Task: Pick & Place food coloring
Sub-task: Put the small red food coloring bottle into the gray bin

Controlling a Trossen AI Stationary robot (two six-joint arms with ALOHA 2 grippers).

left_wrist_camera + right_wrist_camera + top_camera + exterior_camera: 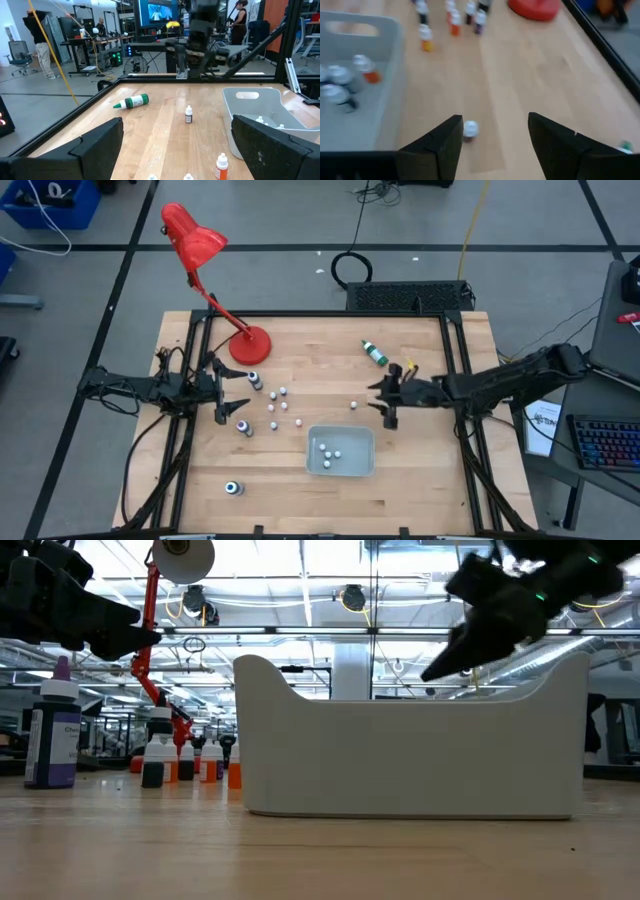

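Risk assessment at this moment: right gripper (389, 409) hangs above the table's middle, just beside a lone small vial (469, 129) standing between it and the tray (341, 470), fingers spread with nothing between them; in the right wrist view the vial sits beside one finger rather than centred, so a straight descent would likely knock it over and send it rolling. Left gripper (232, 402) waits near the left edge, fingers spread wide and empty, close to the cluster of standing vials (279, 406); any drift there could topple several. Tray, toward the front edge, already holds a few vials (331, 455). A green-bodied bottle (374, 353) lies on its side near the back edge, right of centre, and may roll if nudged. One dark bottle (233, 488) stands near the front-left corner. Red desk lamp (214, 283) base crowds the back-left. Labels on the bottles are too small to read; no legible writing seen.
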